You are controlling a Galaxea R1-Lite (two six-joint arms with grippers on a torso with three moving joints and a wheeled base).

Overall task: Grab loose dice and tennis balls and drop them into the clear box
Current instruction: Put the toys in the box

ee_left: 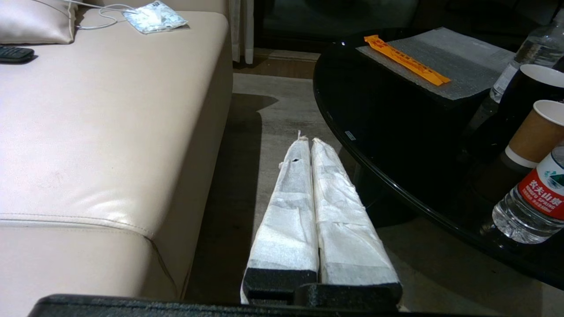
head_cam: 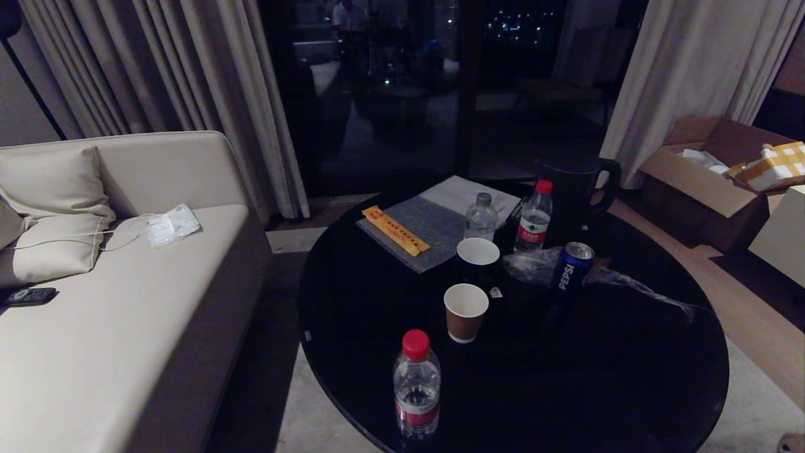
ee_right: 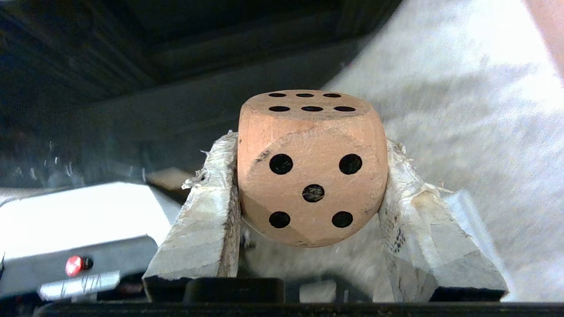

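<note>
A tan wooden die with rounded corners and black pips [ee_right: 312,167] sits squarely between the two white-wrapped fingers [ee_right: 207,211] of the right gripper [ee_right: 310,176]. Its five-pip face is turned toward the wrist camera and its six-pip face is on top. The jaws stand about half apart, each padded finger pressed flat against one side of the cube, so the die is clamped and carried clear of the pale carpet blurred behind it. A white box with a small red light [ee_right: 75,246] lies off to one side below.

The left gripper [ee_left: 308,145] hangs low between the cream leather sofa [ee_left: 105,132] and the round black glass table [ee_left: 396,132], its two wrapped fingers pressed together with nothing in them.

From the head view neither arm shows. On the table stand a brown paper cup [head_cam: 465,311], a blue Pepsi can [head_cam: 571,267] and a red-capped water bottle [head_cam: 416,384].
</note>
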